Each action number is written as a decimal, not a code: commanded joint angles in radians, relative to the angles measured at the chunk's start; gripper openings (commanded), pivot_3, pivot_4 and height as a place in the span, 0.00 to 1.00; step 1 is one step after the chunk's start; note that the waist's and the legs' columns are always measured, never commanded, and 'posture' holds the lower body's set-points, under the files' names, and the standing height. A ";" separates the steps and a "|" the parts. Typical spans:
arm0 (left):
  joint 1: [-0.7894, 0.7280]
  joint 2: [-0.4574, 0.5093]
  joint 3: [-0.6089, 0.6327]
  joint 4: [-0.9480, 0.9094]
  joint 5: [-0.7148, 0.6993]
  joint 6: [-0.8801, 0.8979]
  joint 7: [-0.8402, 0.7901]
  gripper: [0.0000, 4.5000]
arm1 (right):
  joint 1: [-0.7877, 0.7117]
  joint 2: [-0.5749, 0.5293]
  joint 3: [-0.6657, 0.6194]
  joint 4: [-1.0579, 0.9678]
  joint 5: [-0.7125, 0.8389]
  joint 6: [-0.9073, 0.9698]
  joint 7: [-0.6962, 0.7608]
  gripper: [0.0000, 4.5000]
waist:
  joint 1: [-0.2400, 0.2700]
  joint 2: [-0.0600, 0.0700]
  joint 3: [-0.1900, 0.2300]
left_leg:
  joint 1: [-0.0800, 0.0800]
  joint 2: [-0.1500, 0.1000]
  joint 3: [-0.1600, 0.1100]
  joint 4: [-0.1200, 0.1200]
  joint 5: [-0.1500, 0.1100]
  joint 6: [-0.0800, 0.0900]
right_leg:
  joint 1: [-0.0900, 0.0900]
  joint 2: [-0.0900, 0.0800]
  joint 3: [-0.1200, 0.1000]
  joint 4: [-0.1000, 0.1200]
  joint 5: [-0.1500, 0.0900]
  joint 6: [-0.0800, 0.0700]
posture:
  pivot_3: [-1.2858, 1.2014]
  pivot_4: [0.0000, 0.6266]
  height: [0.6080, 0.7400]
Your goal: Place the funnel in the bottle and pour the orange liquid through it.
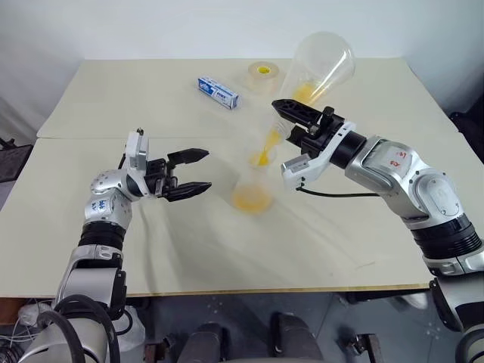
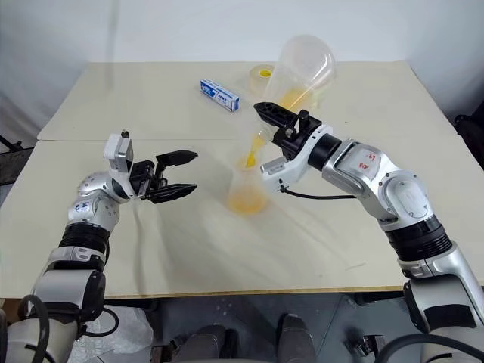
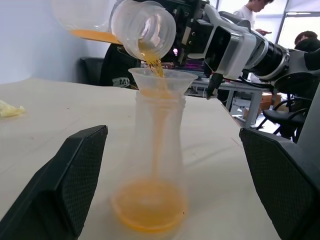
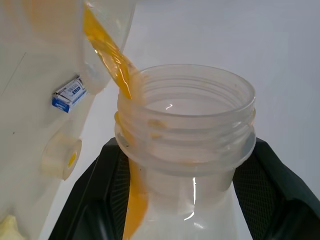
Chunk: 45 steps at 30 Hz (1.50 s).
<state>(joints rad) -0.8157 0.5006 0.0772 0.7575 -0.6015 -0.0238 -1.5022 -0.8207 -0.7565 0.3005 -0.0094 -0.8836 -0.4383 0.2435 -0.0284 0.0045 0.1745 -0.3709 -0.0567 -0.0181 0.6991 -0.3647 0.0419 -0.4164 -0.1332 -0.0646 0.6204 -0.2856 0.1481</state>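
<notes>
Hovering wide open, my left fingers (image 1: 198, 172) point at the bottle (image 1: 252, 193) mid-counter; it's light and tippy, best steadied low on its body. The funnel (image 3: 161, 80) sits loose in its mouth. My right fingers (image 1: 290, 113) clamp the flask's (image 1: 321, 66) slippery neck, streaming orange liquid (image 1: 266, 145).

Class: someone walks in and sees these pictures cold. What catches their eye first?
A bright stream of orange liquid runs from the tilted clear conical flask clamped by the right gripper into the small clear funnel seated in the frosted white bottle mid-table. Beside it, the left gripper waits, jaws wide.
</notes>
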 commanded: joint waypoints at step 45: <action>0.003 -0.015 0.047 -0.048 -0.015 0.020 -0.112 1.00 | -0.068 -0.012 -0.023 0.026 -0.067 -0.085 -0.079 0.55 | 0.000 0.000 0.000 | 0.000 0.000 0.000 0.000 0.000 0.000 | 0.000 0.000 0.000 0.000 0.000 0.000 | 0.52 0.24 1.00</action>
<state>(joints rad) -0.8072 0.4839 0.1126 0.7444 -0.6024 0.0006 -1.5022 -0.8586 -0.7565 0.3006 0.0379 -0.9536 -0.5179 0.1872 -0.0287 0.0045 0.1745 -0.3709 -0.0567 -0.0180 0.6991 -0.3647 0.0419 -0.4164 -0.1331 -0.0646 0.6206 -0.2856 0.1481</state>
